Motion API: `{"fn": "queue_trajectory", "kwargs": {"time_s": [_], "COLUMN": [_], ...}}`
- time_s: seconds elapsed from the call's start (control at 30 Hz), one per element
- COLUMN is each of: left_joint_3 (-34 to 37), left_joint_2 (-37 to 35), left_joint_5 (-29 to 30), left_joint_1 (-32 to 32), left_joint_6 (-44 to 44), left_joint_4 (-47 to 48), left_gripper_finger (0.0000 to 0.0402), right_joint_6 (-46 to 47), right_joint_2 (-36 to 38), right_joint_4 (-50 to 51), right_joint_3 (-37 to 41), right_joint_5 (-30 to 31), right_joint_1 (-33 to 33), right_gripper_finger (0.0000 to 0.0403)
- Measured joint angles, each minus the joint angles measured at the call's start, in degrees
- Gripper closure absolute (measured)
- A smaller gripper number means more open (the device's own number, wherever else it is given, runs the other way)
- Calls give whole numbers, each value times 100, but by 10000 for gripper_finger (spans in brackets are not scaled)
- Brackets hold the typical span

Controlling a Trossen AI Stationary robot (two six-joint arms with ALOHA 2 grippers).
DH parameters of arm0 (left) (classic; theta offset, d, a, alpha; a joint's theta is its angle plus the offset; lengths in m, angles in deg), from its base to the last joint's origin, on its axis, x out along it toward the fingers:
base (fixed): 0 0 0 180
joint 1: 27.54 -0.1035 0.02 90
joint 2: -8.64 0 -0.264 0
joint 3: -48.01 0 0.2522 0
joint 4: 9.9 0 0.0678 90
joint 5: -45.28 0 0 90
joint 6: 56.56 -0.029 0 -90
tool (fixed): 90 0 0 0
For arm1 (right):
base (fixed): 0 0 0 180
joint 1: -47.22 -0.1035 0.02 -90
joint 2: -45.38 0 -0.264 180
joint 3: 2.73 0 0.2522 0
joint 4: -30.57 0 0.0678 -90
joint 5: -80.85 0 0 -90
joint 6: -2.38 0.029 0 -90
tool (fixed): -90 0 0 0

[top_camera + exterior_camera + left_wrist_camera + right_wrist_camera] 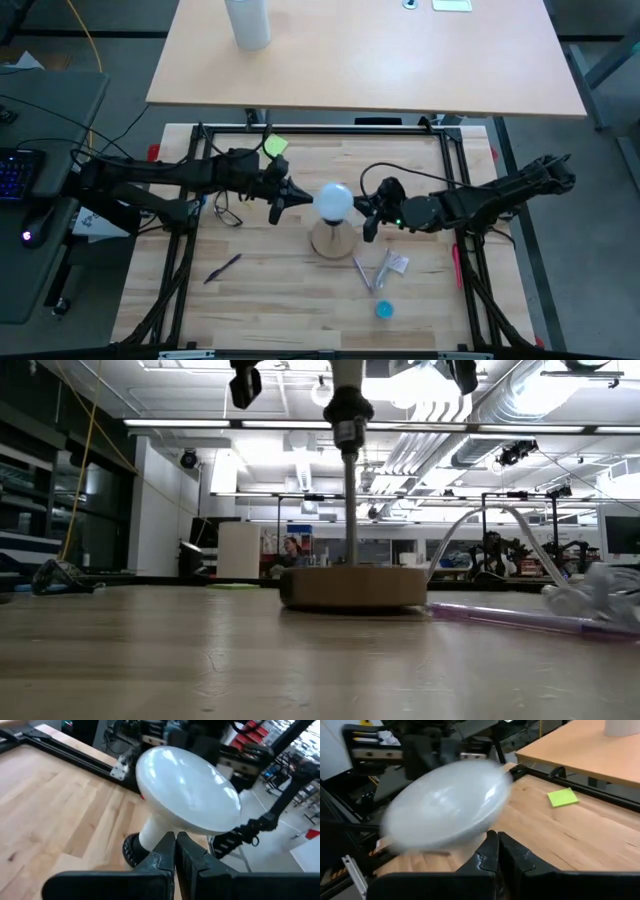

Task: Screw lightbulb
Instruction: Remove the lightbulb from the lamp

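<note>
The wooden surface (pixel 270 285) is carrying a round base (pixel 333 241), pens and a blue cap; a lit workshop lies beyond. The lightbulb (pixel 335 200) is sitting between the clenched left gripper (pixel 297 194) and clenched right gripper (pixel 366 212). Contact is hard to make out.

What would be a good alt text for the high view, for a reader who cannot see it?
A white lightbulb stands on a round wooden base at mid-table, with the shut left pincer and shut right pincer flanking it. A yellow note lies farther back.
</note>
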Motion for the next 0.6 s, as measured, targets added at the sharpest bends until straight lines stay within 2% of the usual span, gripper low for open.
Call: {"fn": "queue_trajectory", "kwargs": {"time_s": [0.13,0.27,0.47,0.53,0.6], "left_joint_3": [-4,-4,78,407,951], "left_joint_2": [-25,-29,-23,-20,8], "left_joint_5": [73,503,1021,1275,1472], "left_joint_1": [128,199,406,625,867], "left_joint_6": [-59,-171,-212,-82,210], "left_joint_4": [174,524,1410,984,58], "left_gripper_finger": [402,401,402,402,402], "right_joint_6": [-3,-56,-113,-111,-111], "right_joint_2": [4,12,515,773,1041], "right_joint_4": [72,148,932,1285,1518], "right_joint_3": [0,-2,-2,-2,-2], "right_joint_5": [-10,-28,-7,27,73], "right_joint_1": [72,146,175,175,173], "right_gripper_finger": [403,403,403,403,403]}}
